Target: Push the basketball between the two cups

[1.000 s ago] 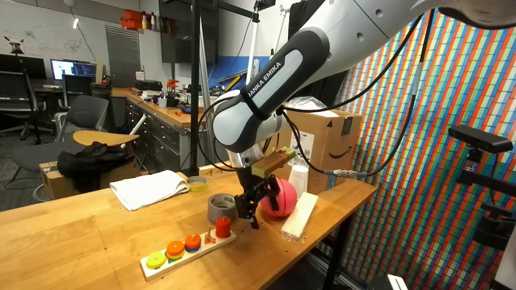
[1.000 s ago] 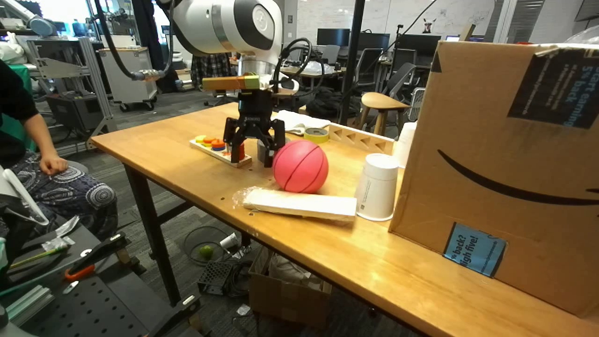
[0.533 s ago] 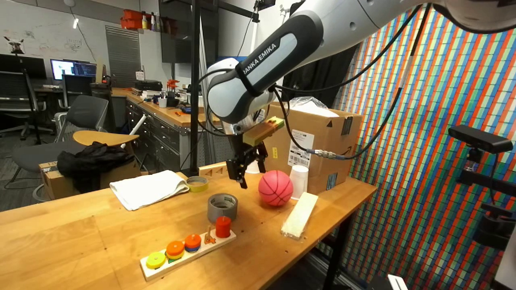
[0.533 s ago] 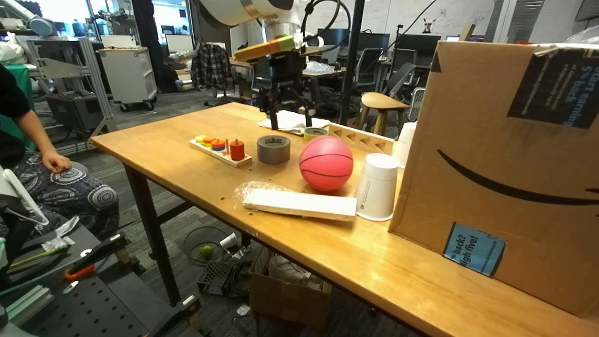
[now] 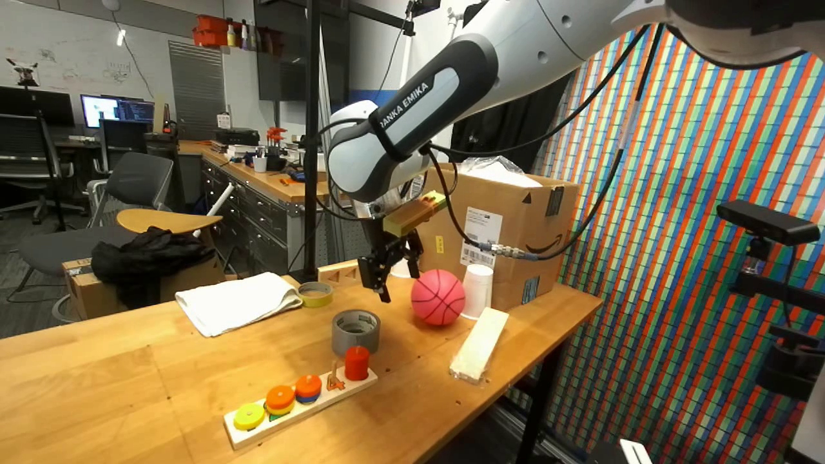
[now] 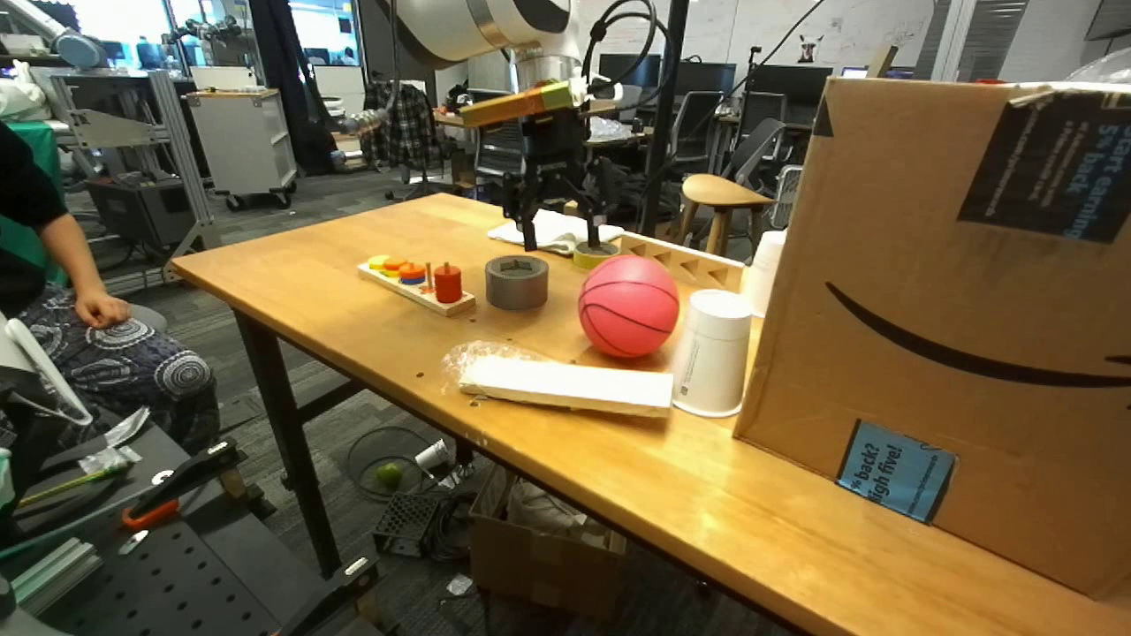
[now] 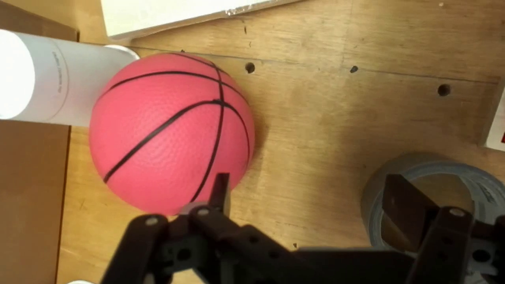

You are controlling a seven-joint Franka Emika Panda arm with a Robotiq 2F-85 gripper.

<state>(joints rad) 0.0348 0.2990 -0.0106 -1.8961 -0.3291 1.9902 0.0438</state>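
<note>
Beside our widely parted, empty fingers (image 7: 404,209), we see the basketball (image 7: 169,130) near one white cup (image 7: 69,81); pushing, we judge, needs no grip.

Wrist view downward, near basketball (image 7: 169,134)

A passage lies between two obstacles, the basketball (image 6: 628,306) and tape roll (image 6: 517,290).

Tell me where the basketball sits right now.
In an exterior view, the basketball rests just right of centre on the wooden table, between the grey tape roll on its left and the nearer upturned white cup on its right.
</note>
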